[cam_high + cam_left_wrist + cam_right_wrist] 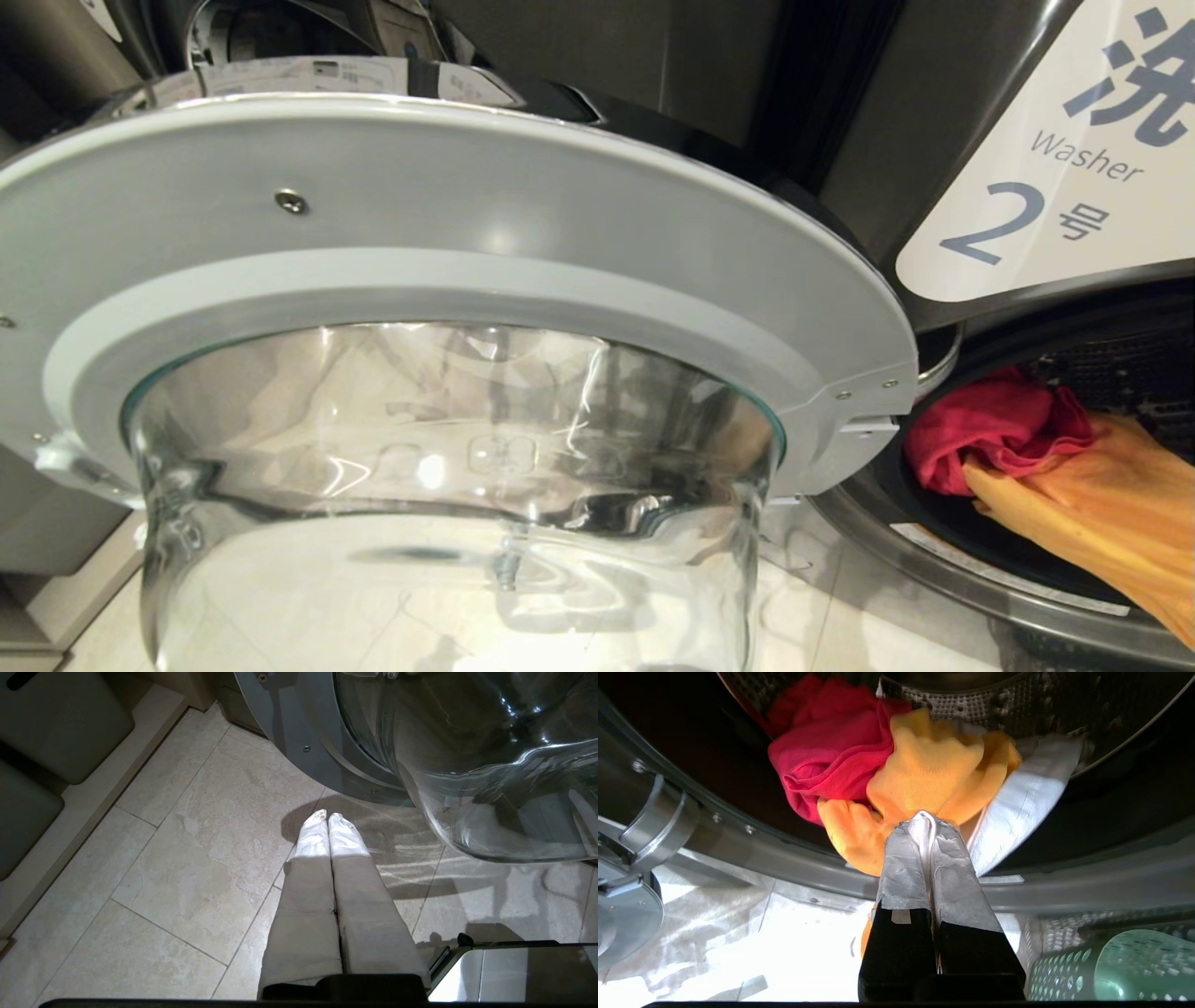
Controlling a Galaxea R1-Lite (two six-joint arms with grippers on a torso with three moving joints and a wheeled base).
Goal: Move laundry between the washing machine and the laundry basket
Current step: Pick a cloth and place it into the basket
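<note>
Domed glass door (pixel 448 485) swung wide; right fingers (pixel 930 826) clamp soft orange garment (pixel 934 774); left fingers (pixel 327 830) together.

On the washing machine (pixel 868 140) in front of me I read one white label (pixel 1055 177), up at about two o'clock in my head view, stuck on the dark grey front panel above the drum opening. It carries a large blue-grey Chinese character at its top, cut off by the edge of my view, then the word "Washer" in thin grey letters, and under that a big "2" followed by a small Chinese character. At eleven o'clock, small stickers (pixel 327 73) sit on the upper rim of the open door (pixel 485 215), but I cannot read their print.
</note>
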